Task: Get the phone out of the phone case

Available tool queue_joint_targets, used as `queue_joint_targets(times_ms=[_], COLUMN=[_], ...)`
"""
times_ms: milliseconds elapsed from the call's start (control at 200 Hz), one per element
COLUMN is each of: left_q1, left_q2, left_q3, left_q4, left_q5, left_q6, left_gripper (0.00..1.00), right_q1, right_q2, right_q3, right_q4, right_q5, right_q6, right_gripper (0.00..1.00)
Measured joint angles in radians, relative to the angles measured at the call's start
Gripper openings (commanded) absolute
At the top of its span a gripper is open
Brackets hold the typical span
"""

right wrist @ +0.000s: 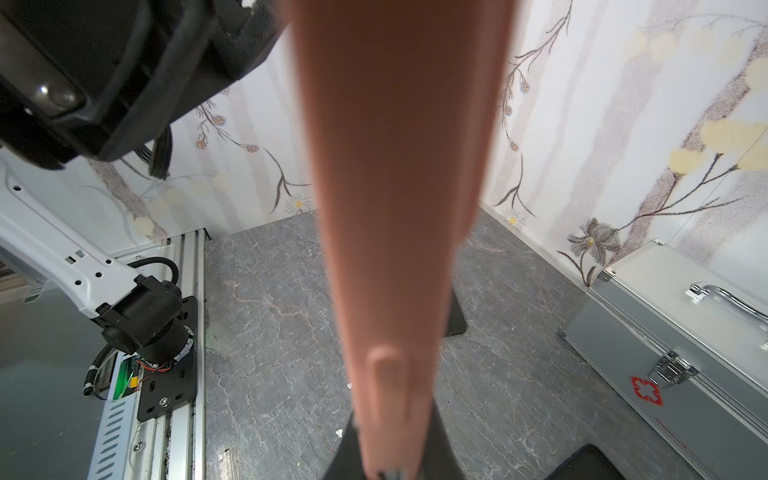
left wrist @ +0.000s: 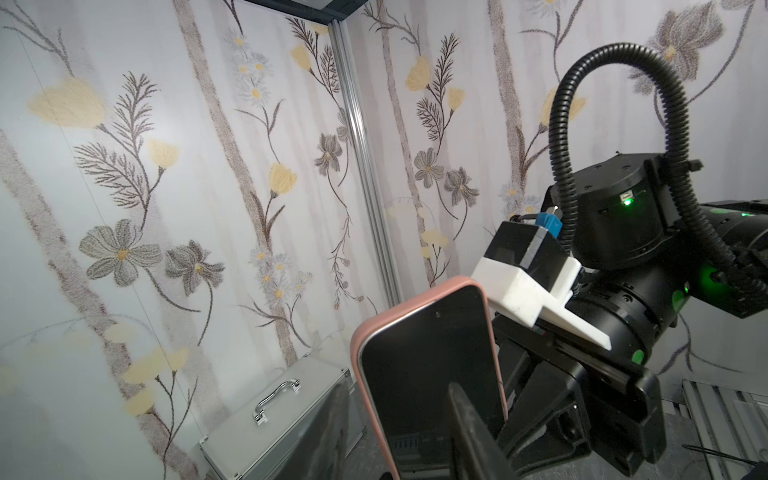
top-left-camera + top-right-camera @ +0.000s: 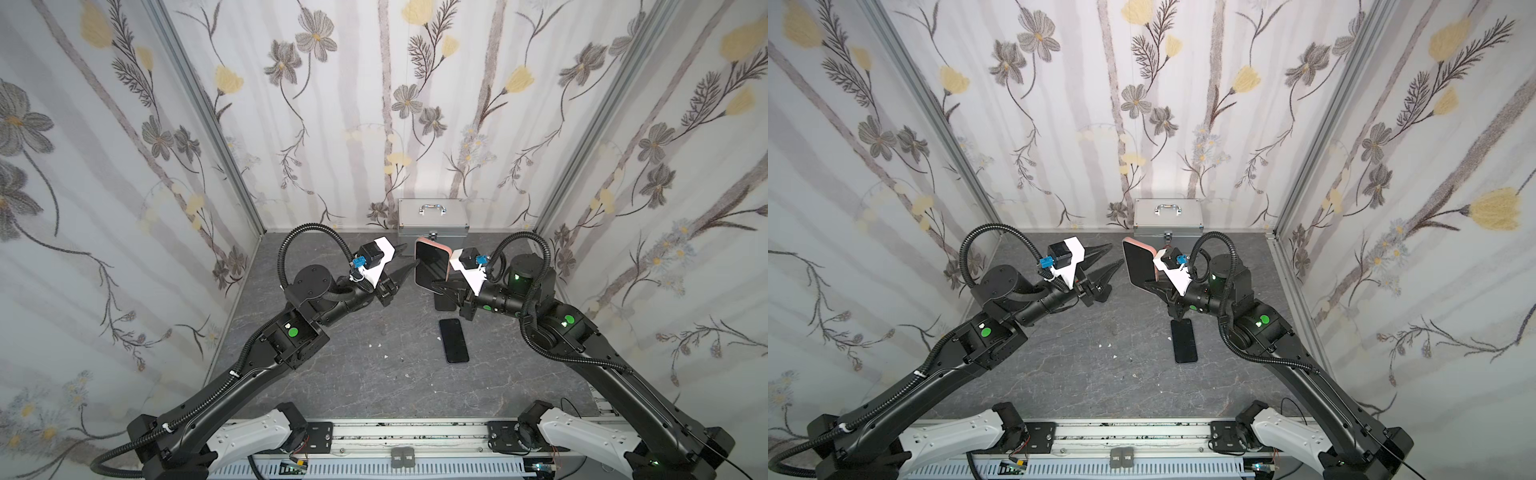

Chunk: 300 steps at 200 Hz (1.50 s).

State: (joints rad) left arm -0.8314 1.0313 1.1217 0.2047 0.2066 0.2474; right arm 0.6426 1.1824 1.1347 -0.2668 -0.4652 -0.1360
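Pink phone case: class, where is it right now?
In both top views the pink phone case is held upright near the middle by the right gripper, in front of the silver box; the left gripper is open at its left.

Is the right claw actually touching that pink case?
Touching. In the right wrist view, the right gripper fingers press against both sides of the case.

At the back of my grey marbled worktop (image 3: 353, 382), upper middle in both top views, a silver metal case (image 3: 432, 226) with a chrome handle (image 3: 432, 209) sits by the flowered wall (image 3: 332, 104). A bare black phone (image 3: 454, 340) lies flat right of centre, with white specks (image 3: 377, 345) to its left.
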Motion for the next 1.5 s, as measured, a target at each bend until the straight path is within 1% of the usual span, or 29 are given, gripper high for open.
queue_joint_targets(times_ms=[445, 639, 914, 1239, 1349, 1499], left_q1=[-0.003, -0.003, -0.003, -0.003, -0.003, -0.004], left_q2=[0.002, 0.011, 0.016, 0.021, 0.021, 0.013], left_q3=[0.000, 0.000, -0.003, -0.003, -0.003, -0.003], left_q4=[0.000, 0.001, 0.001, 0.001, 0.001, 0.001], left_q5=[0.002, -0.014, -0.044, -0.057, -0.069, -0.082], left_q6=[0.001, 0.005, 0.009, 0.014, 0.014, 0.014], left_gripper=[0.39, 0.40, 0.44, 0.43, 0.45, 0.46], right_q1=[0.031, 0.040, 0.048, 0.054, 0.056, 0.056], right_q2=[0.015, 0.019, 0.014, 0.031, 0.031, 0.026], right_q3=[0.006, 0.006, 0.006, 0.014, 0.014, 0.003], right_q4=[-0.005, -0.006, -0.005, -0.010, -0.005, 0.010], right_q5=[0.003, 0.019, 0.026, 0.021, 0.040, 0.104], right_q6=[-0.017, -0.019, -0.031, -0.052, -0.046, -0.021], right_gripper=[0.00, 0.00, 0.00, 0.00, 0.00, 0.00])
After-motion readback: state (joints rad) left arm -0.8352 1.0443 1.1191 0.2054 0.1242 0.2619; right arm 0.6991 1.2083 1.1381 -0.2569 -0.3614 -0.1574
